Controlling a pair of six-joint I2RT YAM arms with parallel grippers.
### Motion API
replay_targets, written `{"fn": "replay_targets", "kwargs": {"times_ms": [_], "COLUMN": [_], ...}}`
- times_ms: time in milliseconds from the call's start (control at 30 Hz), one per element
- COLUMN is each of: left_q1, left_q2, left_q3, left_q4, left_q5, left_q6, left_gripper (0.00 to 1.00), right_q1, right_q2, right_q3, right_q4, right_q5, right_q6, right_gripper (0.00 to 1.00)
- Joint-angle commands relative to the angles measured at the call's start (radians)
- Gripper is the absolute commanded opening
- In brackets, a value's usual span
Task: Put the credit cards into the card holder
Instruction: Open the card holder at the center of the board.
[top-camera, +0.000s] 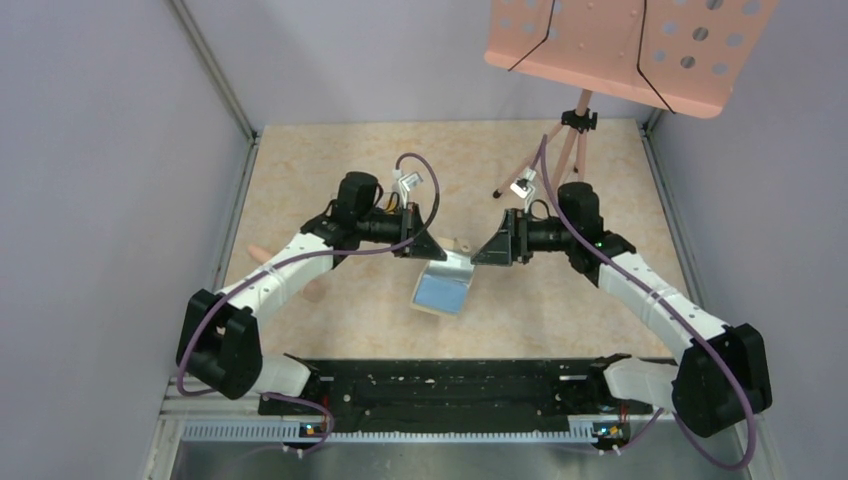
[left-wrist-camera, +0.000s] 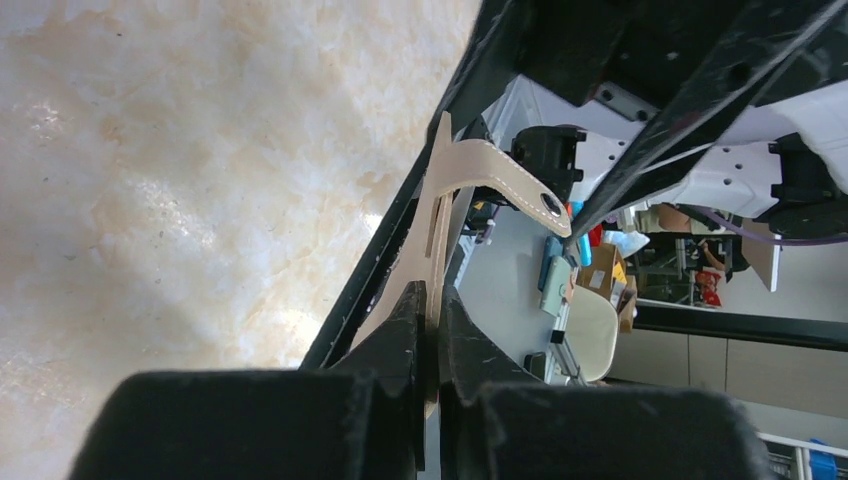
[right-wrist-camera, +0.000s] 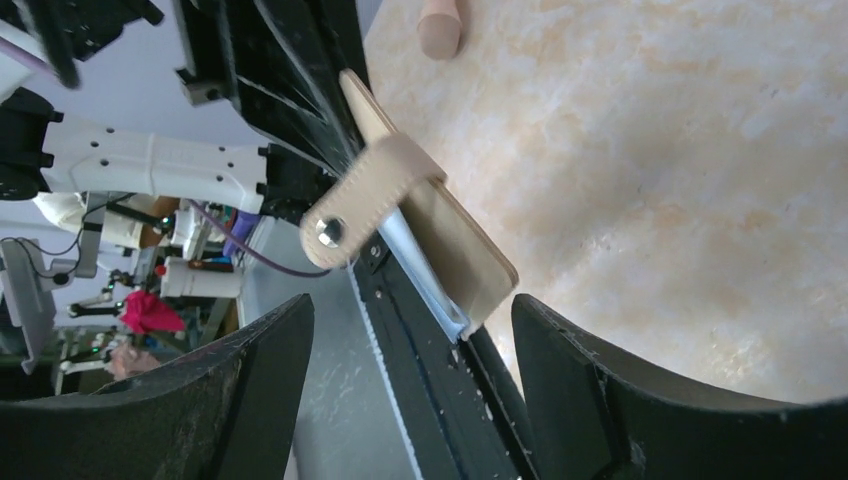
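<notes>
The card holder (top-camera: 443, 287) hangs open above the table between the two arms, tan outside, light blue inside facing up. My left gripper (top-camera: 428, 250) is shut on its upper edge; the left wrist view shows the fingers (left-wrist-camera: 405, 330) pinched on the tan flap (left-wrist-camera: 436, 235), with the strap and its dark snap (left-wrist-camera: 551, 204) curling away. My right gripper (top-camera: 487, 252) is open just right of the holder, not touching it. In the right wrist view the holder (right-wrist-camera: 455, 240) lies ahead of the open gripper (right-wrist-camera: 410, 305). No credit cards are in view.
A pink perforated stand (top-camera: 620, 40) on a tripod (top-camera: 572, 135) is at the back right. A pinkish peg-like object (top-camera: 258, 252) lies by the left wall and shows in the right wrist view (right-wrist-camera: 440, 25). A black rail (top-camera: 440, 385) runs along the near edge. Grey walls enclose the marbled table (top-camera: 340, 170).
</notes>
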Motion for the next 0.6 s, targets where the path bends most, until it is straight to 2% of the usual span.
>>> {"fn": "replay_targets", "kwargs": {"times_ms": [0, 133, 300, 400, 467, 567], "left_q1": [0.001, 0.001, 0.001, 0.001, 0.002, 0.002], "left_q2": [-0.043, -0.049, -0.054, -0.058, -0.064, -0.069], "left_q3": [-0.001, 0.0, -0.007, -0.025, -0.041, -0.058], "left_q4": [0.111, 0.152, 0.183, 0.253, 0.295, 0.326], "left_q5": [0.038, 0.045, 0.049, 0.045, 0.039, 0.028], "left_q6": [-0.057, -0.091, -0.124, -0.166, -0.196, -0.219], "left_gripper": [0.0, 0.0, 0.0, 0.0, 0.0, 0.02], "right_q1": [0.005, 0.011, 0.033, 0.066, 0.093, 0.095], "right_q2": [0.002, 0.019, 0.042, 0.067, 0.089, 0.099], "right_q3": [-0.057, -0.064, -0.072, -0.077, -0.078, -0.113], "right_q4": [0.119, 0.12, 0.241, 0.341, 0.402, 0.564], "right_q5": [-0.054, -0.048, -0.076, -0.092, -0.098, -0.091], "right_q6": [0.058, 0.046, 0.109, 0.177, 0.219, 0.331], "right_gripper": [0.72, 0.72, 0.72, 0.69, 0.63, 0.4]}}
